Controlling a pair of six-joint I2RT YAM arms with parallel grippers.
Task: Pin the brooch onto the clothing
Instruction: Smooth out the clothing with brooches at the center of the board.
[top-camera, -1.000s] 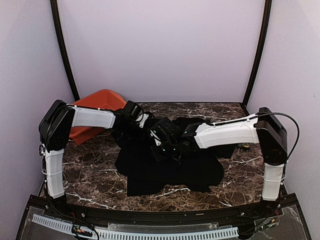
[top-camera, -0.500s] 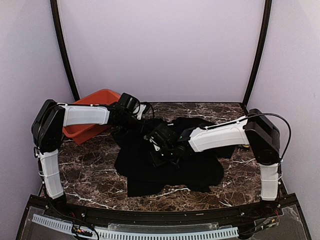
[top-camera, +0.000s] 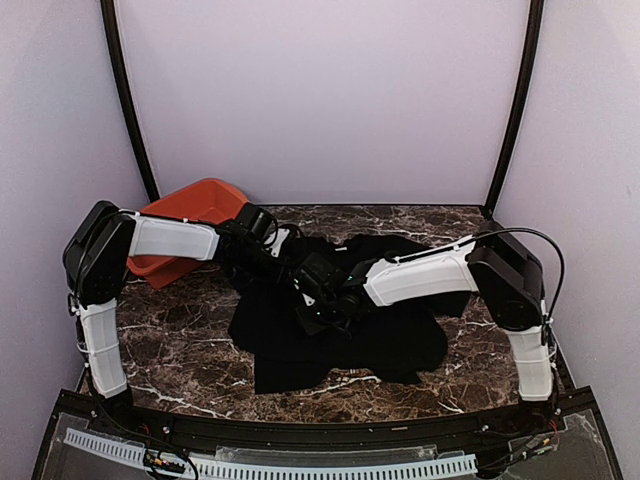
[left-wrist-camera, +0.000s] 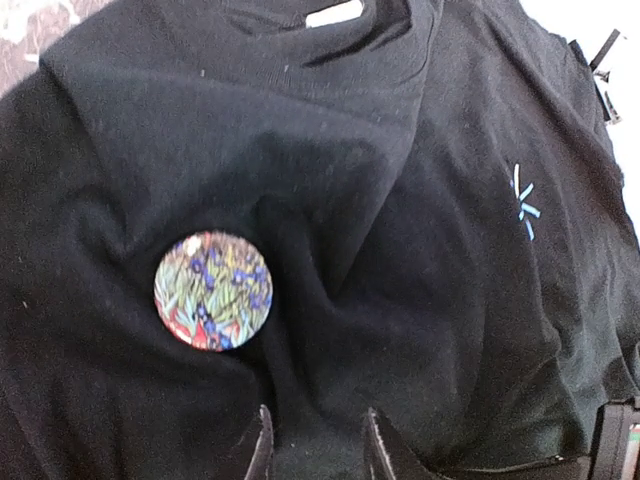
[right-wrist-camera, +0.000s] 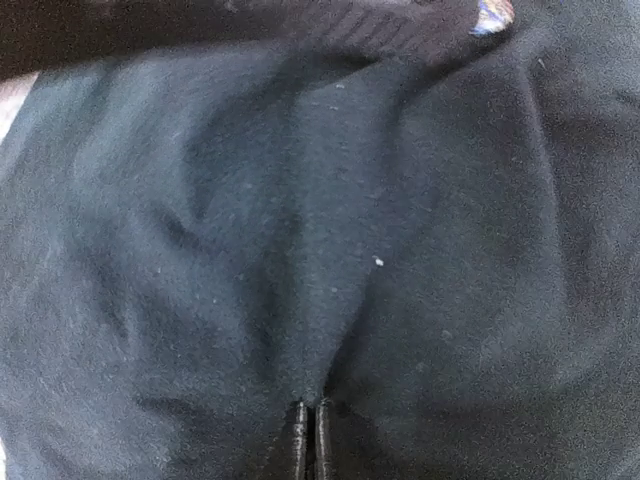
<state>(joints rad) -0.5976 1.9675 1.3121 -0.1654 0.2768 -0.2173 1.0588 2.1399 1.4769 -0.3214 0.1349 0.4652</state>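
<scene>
the left gripper (left-wrist-camera: 315, 450) hangs low over the black t-shirt (left-wrist-camera: 420, 320), its two fingertips a little apart, with only bare cloth showing in the gap and nothing caught between them. just up and to the left of those tips the brooch (left-wrist-camera: 213, 290) lies flat on the shirt's front, a round disc printed in blue, green, yellow and red, clear of both tips. a white neck label (left-wrist-camera: 335, 13) shows at the collar above, and the light-blue starburst print (left-wrist-camera: 525, 200) sits well off to the right of the brooch. the right gripper (right-wrist-camera: 311, 440) has its tips pressed together at the foot of a crease in the shirt; whether any cloth is nipped between them i cannot tell. from above, an orange tray (top-camera: 195, 205) sits at the far left of the marble table (top-camera: 180, 330), the shirt lies rumpled in the middle, and the two arms meet over its upper part
</scene>
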